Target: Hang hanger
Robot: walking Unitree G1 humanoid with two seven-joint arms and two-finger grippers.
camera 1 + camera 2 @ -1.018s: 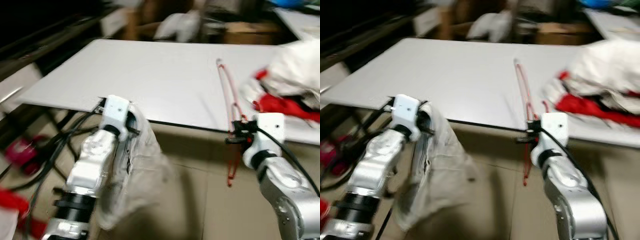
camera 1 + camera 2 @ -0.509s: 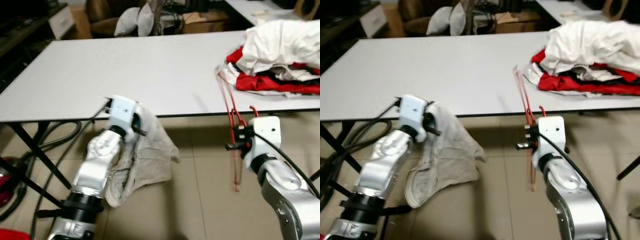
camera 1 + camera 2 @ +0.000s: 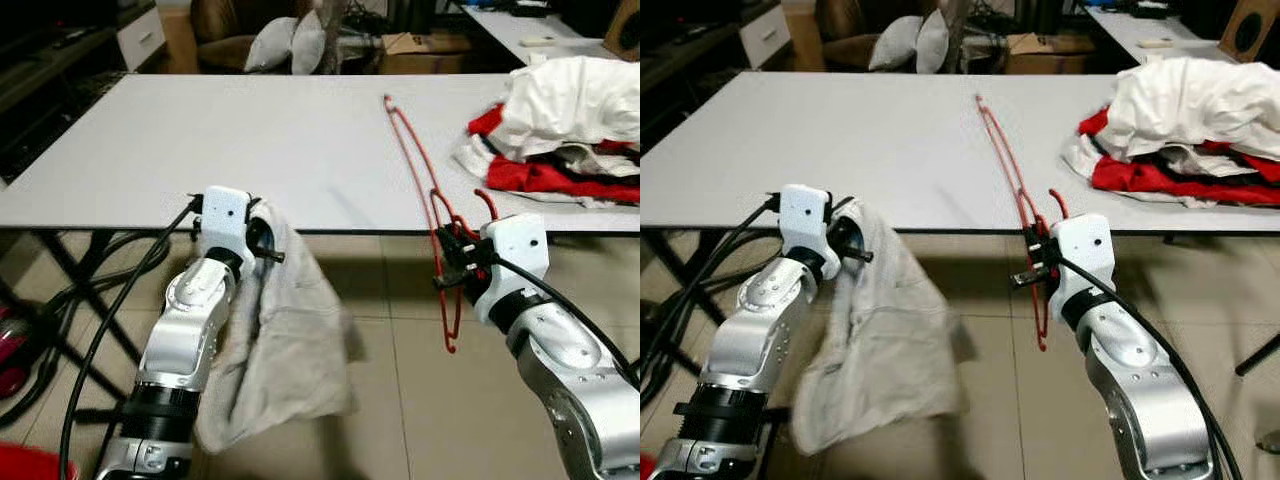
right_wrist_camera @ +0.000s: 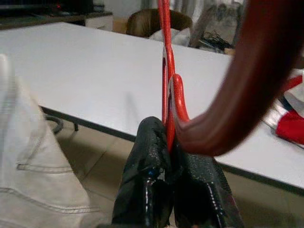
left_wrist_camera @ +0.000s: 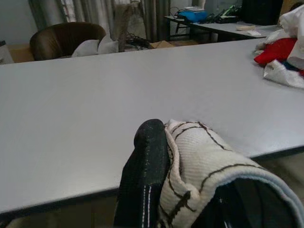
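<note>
A red wire hanger [image 3: 410, 150] stands nearly upright at the table's front edge, its long side leaning over the white table [image 3: 200, 140]. My right gripper [image 3: 447, 265] is shut on it near the hook; in the right wrist view the black fingers [image 4: 147, 175] pinch the red wire [image 4: 165, 80]. My left gripper [image 3: 262, 240] is shut on a cream garment [image 3: 285, 340] that droops below the table edge toward the floor. In the left wrist view the cloth [image 5: 199, 152] is bunched against one black finger [image 5: 145, 161].
A pile of white and red clothes [image 3: 570, 120] lies on the table's right end. Black cables [image 3: 90, 300] and table legs [image 3: 60, 265] run under the left side. Chairs and boxes [image 3: 300, 45] stand behind the table. Tiled floor [image 3: 400, 400] lies in front.
The camera has swung and the picture has sharpened. Both grippers keep their holds. The hanger now leans further over the table, and the garment hangs lower and straighter.
</note>
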